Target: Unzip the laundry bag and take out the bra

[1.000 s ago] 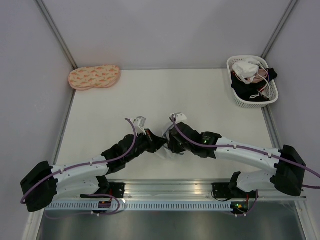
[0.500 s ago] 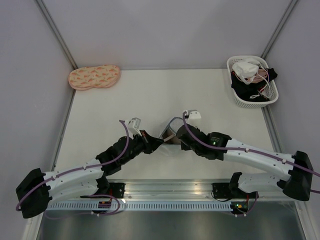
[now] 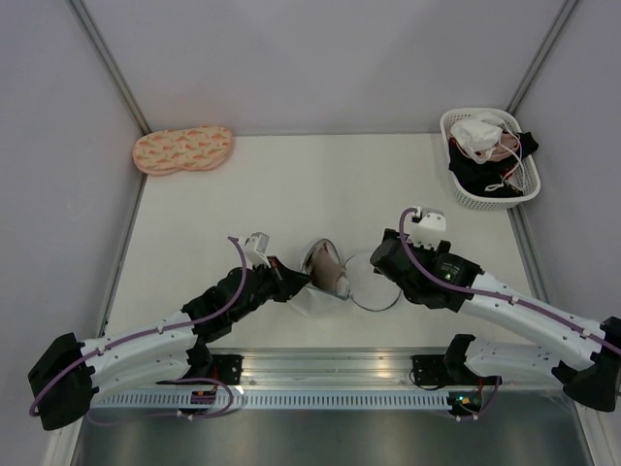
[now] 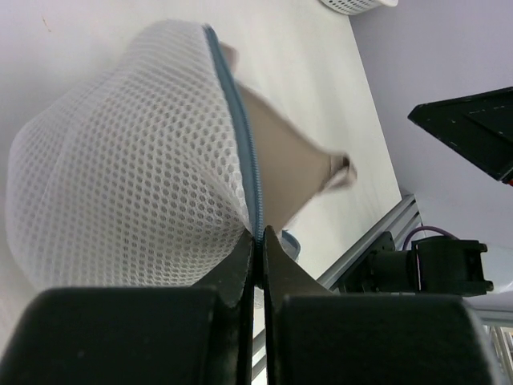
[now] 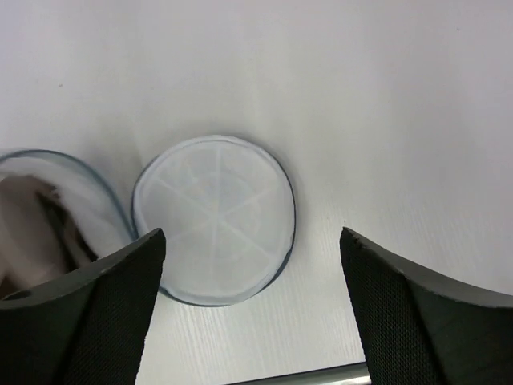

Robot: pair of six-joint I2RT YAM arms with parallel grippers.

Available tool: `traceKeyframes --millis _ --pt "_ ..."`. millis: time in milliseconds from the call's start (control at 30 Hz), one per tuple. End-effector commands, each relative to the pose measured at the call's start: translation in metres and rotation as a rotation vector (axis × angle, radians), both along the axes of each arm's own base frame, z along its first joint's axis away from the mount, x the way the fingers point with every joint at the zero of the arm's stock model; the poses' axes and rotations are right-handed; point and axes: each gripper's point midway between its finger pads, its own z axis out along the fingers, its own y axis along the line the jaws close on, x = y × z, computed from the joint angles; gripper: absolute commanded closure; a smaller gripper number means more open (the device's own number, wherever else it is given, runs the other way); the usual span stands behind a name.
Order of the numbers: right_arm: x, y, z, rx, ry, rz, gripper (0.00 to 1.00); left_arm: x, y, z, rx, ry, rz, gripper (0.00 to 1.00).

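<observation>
Top view: your table (image 3: pixel 213 214) filled the frame, with the left arm (image 3: pixel 146 335) coming in from the lower left and the right arm (image 3: pixel 514 306) from the lower right.

The white lattice basket (image 3: pixel 482 202) sat at the upper right, with white, dark and pink-strapped items in it. The peach patterned pad (image 3: pixel 182 149) lay at the upper left, against the back wall.

The laundry bag (image 3: pixel 317 260) sat at lower centre of the table and was open. Its dome half (image 4: pixel 128 168) stood tipped on edge. Its flat mesh disc (image 3: pixel 374 291) lay on the table just right of the dome. In the right wrist view the two rims met at the disc's (image 5: pixel 212 216) left edge.

The bra (image 3: pixel 336 281) was partly in the dome's mouth. Taupe fabric spilled past the blue-grey zipper rim (image 4: pixel 240 128).

You had the left gripper (image 4: pixel 258 249) pinched on that rim at the dome's lower edge, jaws pressed together with no gap showing.

Your right gripper (image 5: pixel 252 241) hovered over the disc with its fingers (image 5: pixel 96 297) spread wide and nothing between them.
</observation>
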Motion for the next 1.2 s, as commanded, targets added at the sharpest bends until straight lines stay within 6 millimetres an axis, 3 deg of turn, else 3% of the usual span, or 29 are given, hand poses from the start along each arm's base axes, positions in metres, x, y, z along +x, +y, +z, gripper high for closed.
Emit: traceKeyframes --millis 0,133,200,267,433,633,800,967,1067,1100,1167 --pt "0.000 -0.017 -0.004 -0.068 0.010 -0.060 0.03 0.005 0.003 0.009 -0.031 -0.012 0.033 0.98" --pt "0.002 0.005 0.003 0.008 0.004 0.042 0.02 0.005 0.004 0.009 -0.031 -0.012 0.035 0.98" --pt "0.001 0.040 0.011 0.135 -0.023 0.212 0.04 0.005 0.004 0.008 -0.031 -0.011 0.035 0.98" --pt "0.001 0.061 0.020 0.231 -0.064 0.289 0.06 0.006 0.004 0.008 -0.031 -0.011 0.037 0.98" --pt "-0.010 0.118 0.017 0.330 -0.011 0.534 0.08 0.005 0.004 0.006 -0.028 -0.009 0.037 0.98" --pt "-0.007 0.161 0.012 0.380 0.015 0.659 0.10 0.005 0.005 0.008 -0.037 -0.010 0.039 0.98" --pt "0.000 0.177 0.006 0.363 0.034 0.686 0.14 0.005 0.007 0.009 -0.038 -0.012 0.045 0.98" --pt "0.006 0.184 -0.022 0.303 0.106 0.666 0.31 0.005 0.008 0.010 -0.043 -0.016 0.050 0.98" --pt "0.007 0.185 -0.044 0.270 0.153 0.652 0.48 0.005 0.009 0.011 -0.047 -0.016 0.050 0.98" --pt "0.007 0.186 -0.051 0.261 0.171 0.652 0.61 0.005 0.009 0.012 -0.052 -0.018 0.051 0.98" --pt "0.007 0.186 -0.060 0.251 0.185 0.649 0.73 0.004 0.010 0.011 -0.053 -0.016 0.051 0.98"
